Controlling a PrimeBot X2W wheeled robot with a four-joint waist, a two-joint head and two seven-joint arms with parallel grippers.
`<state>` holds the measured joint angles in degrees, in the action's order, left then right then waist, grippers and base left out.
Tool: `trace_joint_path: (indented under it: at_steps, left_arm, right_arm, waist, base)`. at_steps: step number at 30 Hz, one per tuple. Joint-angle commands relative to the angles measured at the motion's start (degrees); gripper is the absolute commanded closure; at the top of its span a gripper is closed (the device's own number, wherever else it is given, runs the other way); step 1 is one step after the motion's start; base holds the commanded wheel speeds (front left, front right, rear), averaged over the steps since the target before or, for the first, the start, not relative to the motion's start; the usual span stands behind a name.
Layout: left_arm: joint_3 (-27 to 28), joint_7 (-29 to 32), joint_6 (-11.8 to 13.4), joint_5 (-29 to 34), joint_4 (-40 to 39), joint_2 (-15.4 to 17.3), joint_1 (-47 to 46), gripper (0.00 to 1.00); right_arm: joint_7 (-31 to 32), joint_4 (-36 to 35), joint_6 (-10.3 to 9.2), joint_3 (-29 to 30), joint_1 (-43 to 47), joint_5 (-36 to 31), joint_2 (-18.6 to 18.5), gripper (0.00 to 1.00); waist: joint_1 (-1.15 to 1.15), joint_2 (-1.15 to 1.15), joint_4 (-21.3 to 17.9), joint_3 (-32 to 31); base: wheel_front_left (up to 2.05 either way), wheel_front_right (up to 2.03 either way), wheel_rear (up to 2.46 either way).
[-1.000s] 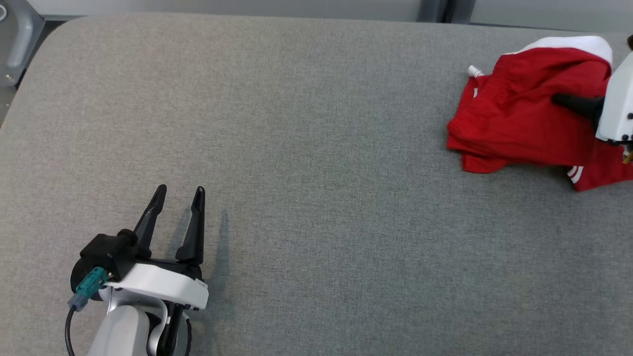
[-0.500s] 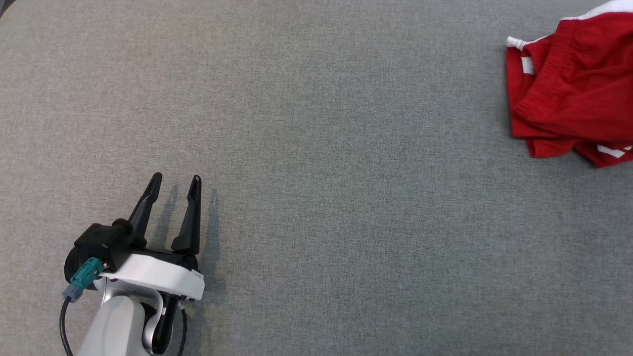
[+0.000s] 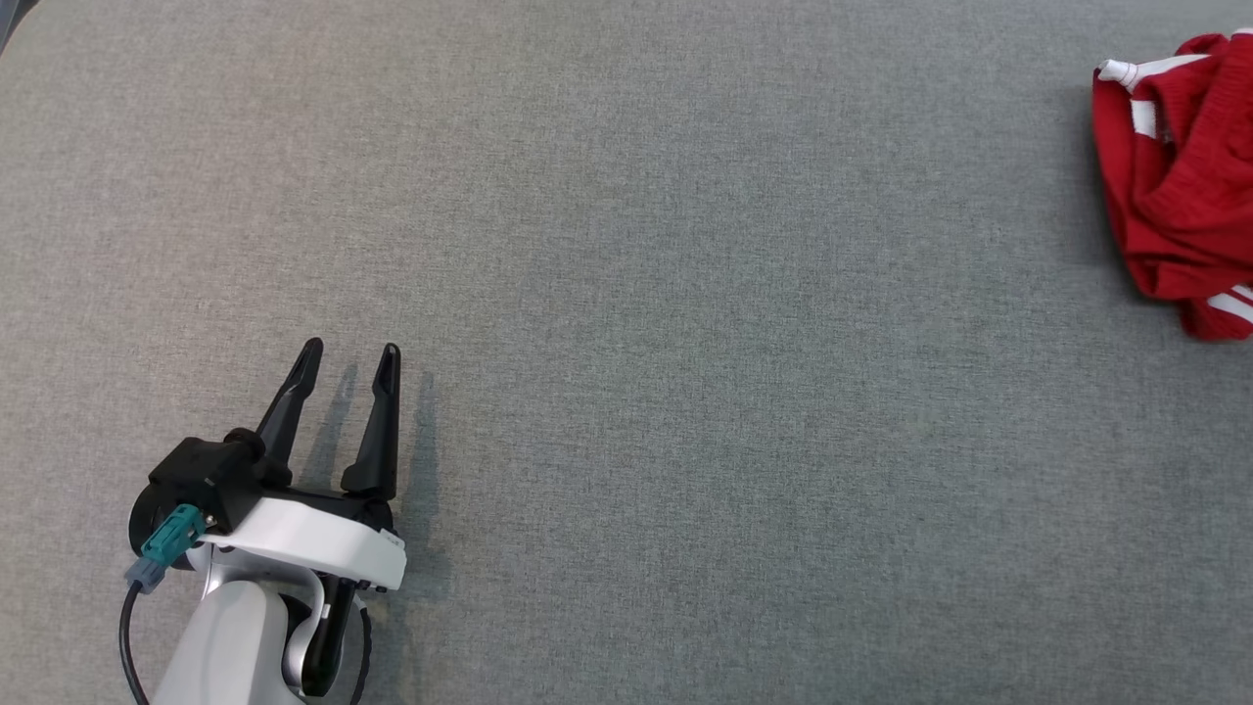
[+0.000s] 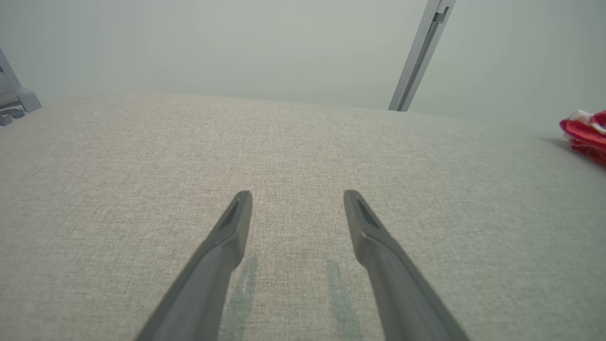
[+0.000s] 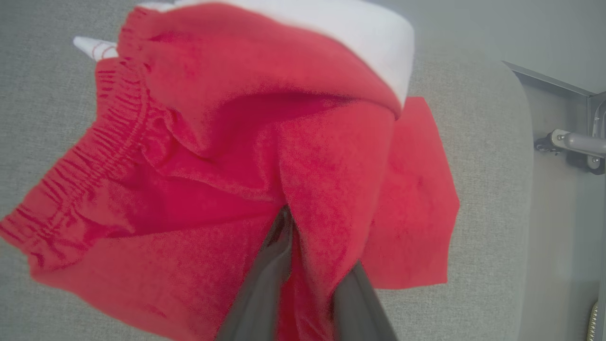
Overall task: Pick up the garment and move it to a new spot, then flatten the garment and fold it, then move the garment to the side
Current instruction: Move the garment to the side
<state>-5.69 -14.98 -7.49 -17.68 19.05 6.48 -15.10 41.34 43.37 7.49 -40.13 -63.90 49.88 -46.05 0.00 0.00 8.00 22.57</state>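
Red garment [image 3: 1180, 225] bunched at the right edge of the grey table [image 3: 685, 392], left gripper [image 3: 352, 346] well apart from it.
The left gripper sits low over bare grey cover at the near left, its two fingers spread wide with nothing between them. The right gripper [image 5: 307, 246] has its fingers pushed into the crumpled red cloth, with a fold lying between them. Its tips are hidden, so I cannot tell whether it pinches. A white band edges the garment's far side.

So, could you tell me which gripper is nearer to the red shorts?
Right. The right gripper has a fold of the red shorts between its fingers; the left gripper hovers open far across the grey fabric surface.
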Motion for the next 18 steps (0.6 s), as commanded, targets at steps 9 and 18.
trace_joint_path:
  at_steps: [9,18]
  left_arm:
    - [0.38,-0.17,-0.01,0.20,0.72,0.54,0.44,0.00]
    - [1.79,-0.17,0.06,1.09,1.37,0.66,4.15,0.00]
  right_arm:
    - [-9.89,5.81,0.02,-0.18,0.20,-10.41,3.32,0.00]
    - [-21.65,4.94,0.02,-1.26,3.11,-14.23,6.96,0.00]
  waist:
    - [0.00,0.00,-0.57,-3.25]
    - [0.00,0.00,-3.53,-12.18]
  base:
    - [0.00,0.00,0.00]
    - [0.00,0.00,0.00]
